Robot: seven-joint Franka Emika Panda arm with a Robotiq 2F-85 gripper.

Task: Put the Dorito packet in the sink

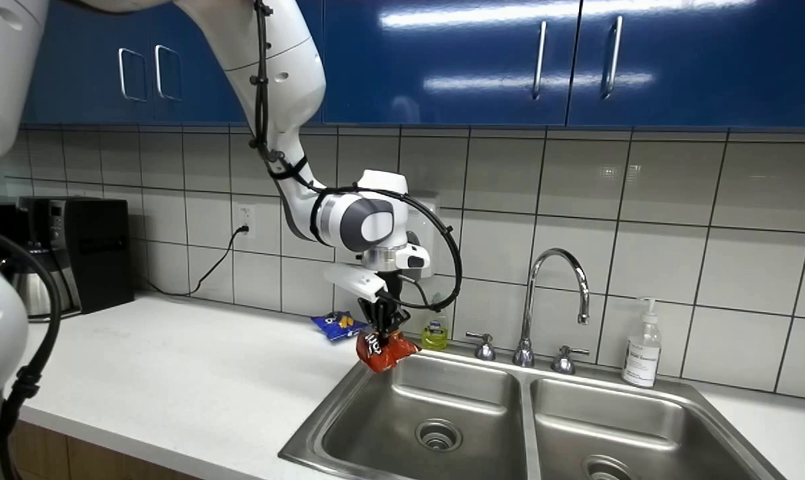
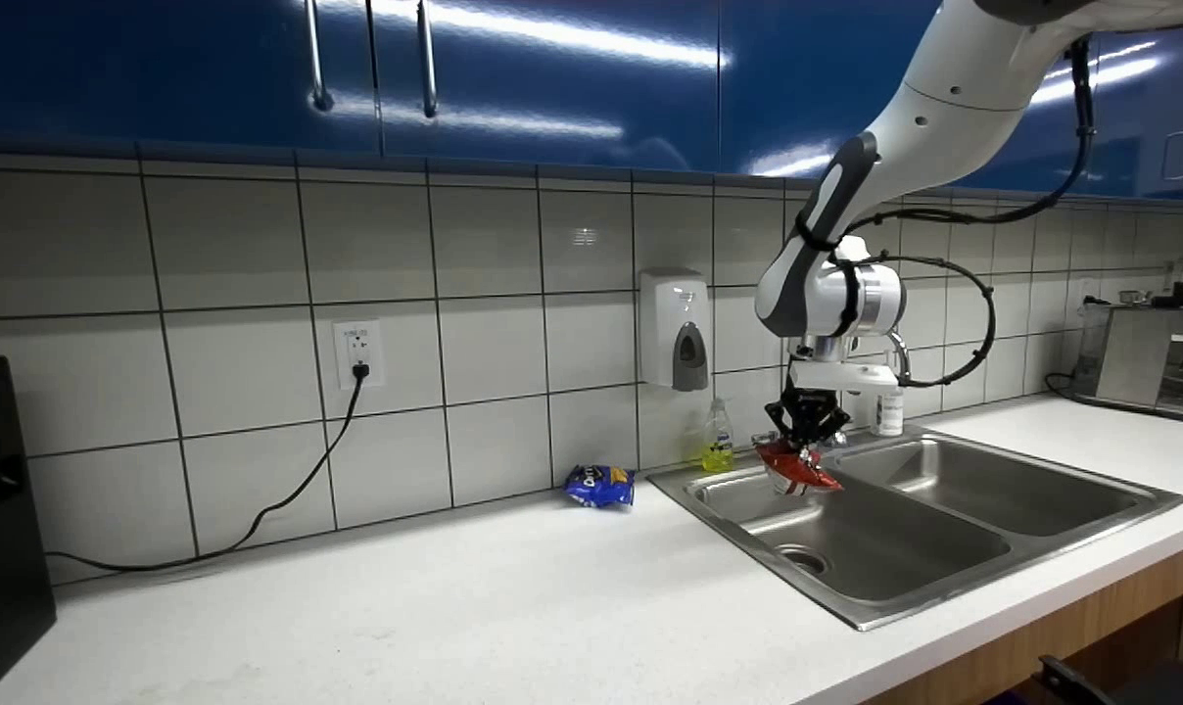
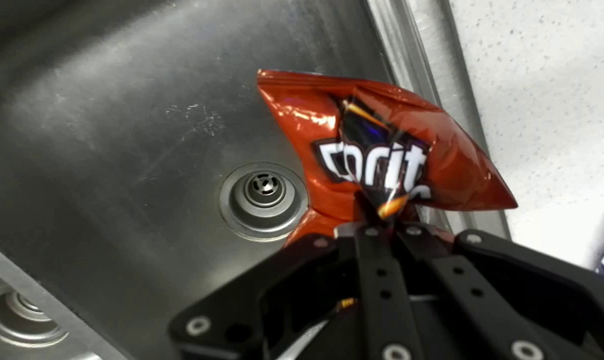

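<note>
My gripper (image 1: 383, 338) is shut on the Dorito packet (image 1: 384, 355), a crinkled red-orange bag with white lettering. The gripper (image 2: 805, 447) and packet (image 2: 787, 470) also show in an exterior view, above the near basin of the steel sink (image 2: 763, 549). In the wrist view the fingertips (image 3: 391, 227) pinch the packet's lower middle, and the packet (image 3: 447, 155) spreads beyond them. It hangs over the basin's side wall and the sink rim (image 3: 434, 40), with a round drain (image 3: 264, 200) below and beside it. The sink rim (image 1: 307, 437) also shows in an exterior view. The packet's underside is hidden.
A blue snack bag (image 1: 338, 326) lies on the counter by the wall. A yellow-green soap bottle (image 1: 435, 333) stands behind the basin. A curved faucet (image 1: 528, 307) and handles rise at the sink's back. A sanitizer bottle (image 1: 642, 353) and wall dispenser (image 2: 670, 328) are nearby.
</note>
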